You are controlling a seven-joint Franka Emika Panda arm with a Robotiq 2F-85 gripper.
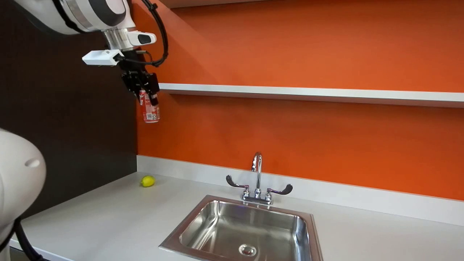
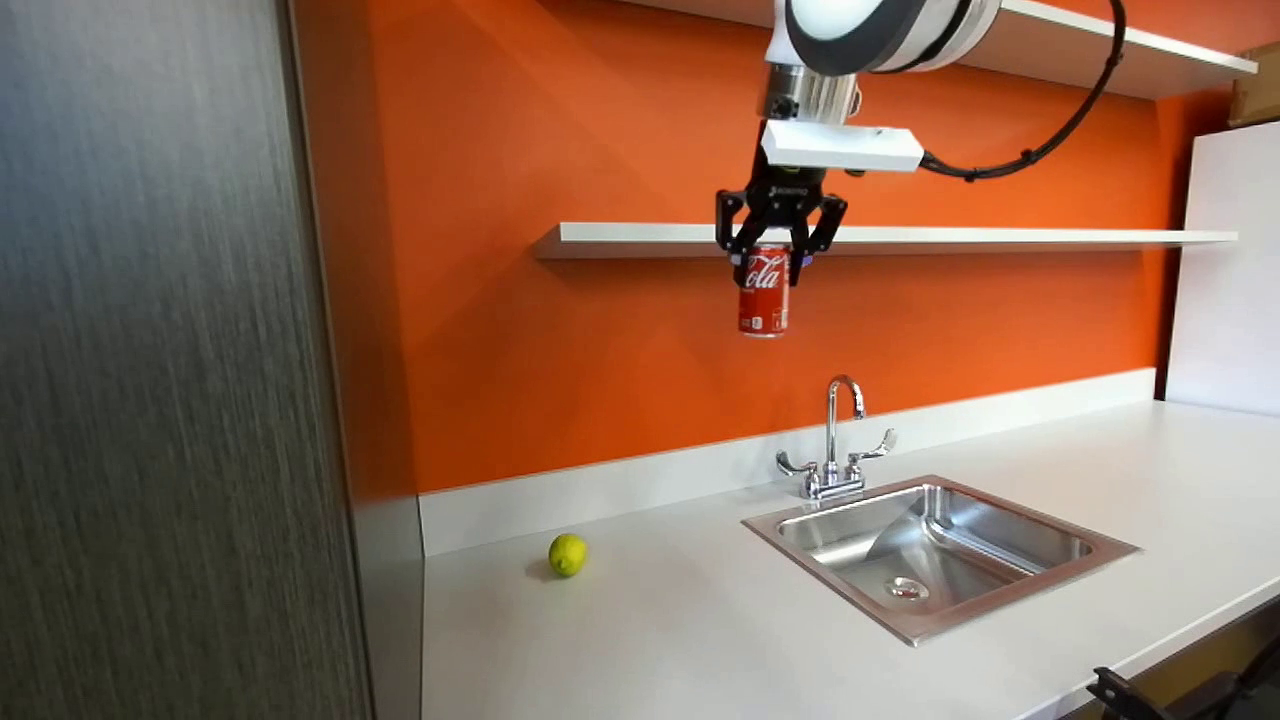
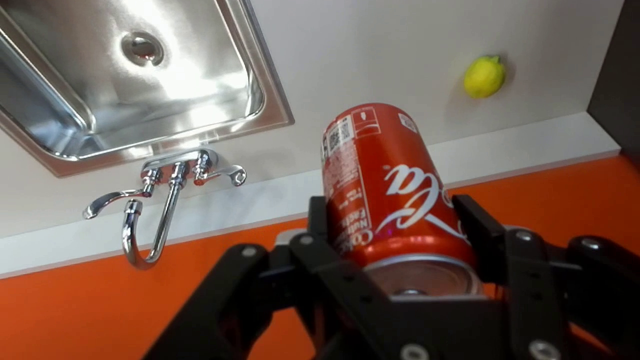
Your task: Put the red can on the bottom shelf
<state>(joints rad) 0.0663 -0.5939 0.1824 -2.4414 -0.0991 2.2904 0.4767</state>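
red can (image 2: pixel 763 308) | long axis near vertical | top up | claw (image 2: pixel 768 273): 2-finger hold

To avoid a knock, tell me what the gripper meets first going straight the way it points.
Probably the light grey countertop between the sink and the lemon, met by the red Coca-Cola can in the downward-pointing gripper; depth leaves the exact spot unclear.

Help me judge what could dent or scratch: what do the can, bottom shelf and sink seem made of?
Can: metal, likely aluminium; glossy red print, bare silvery rim.
Bottom shelf: perhaps laminate or painted board; smooth and pale, no grain showing, core unseen.
Sink: metal, probably stainless steel; satin sheen with soft, streaky reflections.
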